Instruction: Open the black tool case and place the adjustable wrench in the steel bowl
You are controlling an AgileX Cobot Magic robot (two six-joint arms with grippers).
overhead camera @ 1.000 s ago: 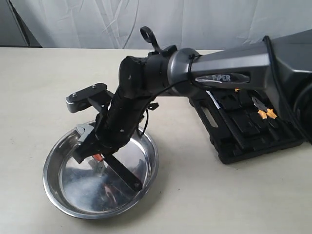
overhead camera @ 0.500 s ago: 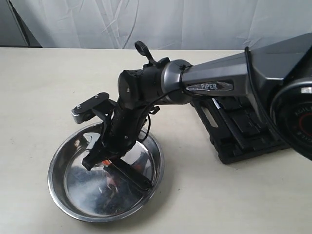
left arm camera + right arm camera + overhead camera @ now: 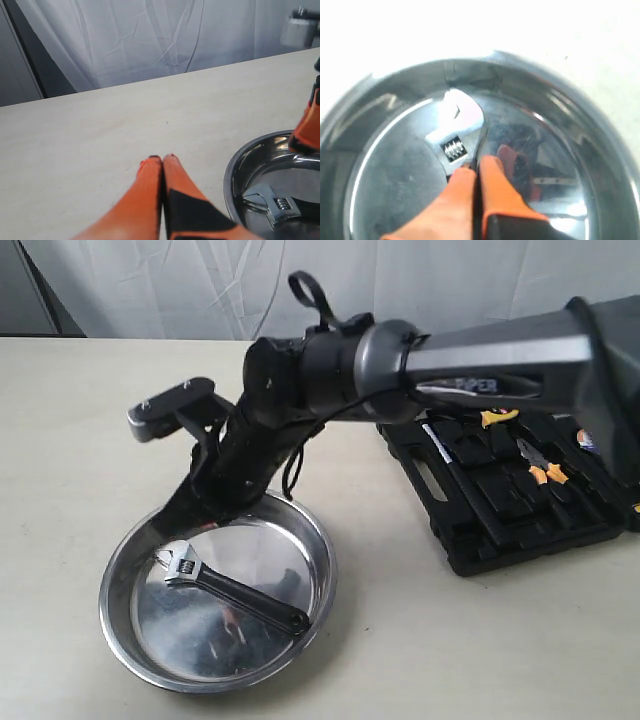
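wrench in the bowl, both grippers pinched closed

the adjustable wrench [image 3: 225, 585] lies flat on the mirror-like bottom of the steel bowl [image 3: 104, 592]. its shiny silver jaw head and ridged thumbwheel point toward the left of the exterior view, and its matte black handle runs slantwise to the bowl's near right wall. the bowl is round, shallow and polished with a rolled rim; it sits on the pale, smooth bench [image 3: 80, 440].

the right gripper [image 3: 472, 169] hangs over the bowl, just above the wrench's jaw head. its orange fingers are pressed tight together with nothing between them. the left gripper [image 3: 162, 159] hovers over bare bench just beside the bowl, its orange tips likewise touching and holding nothing.

to the right, apart from the bowl, the black tool case [image 3: 500, 530] lies open — dull moulded plastic with tool-shaped recesses. orange-handled pliers [image 3: 540, 468] sit in one of them. a creased white curtain [image 3: 200, 280] hangs behind the bench.
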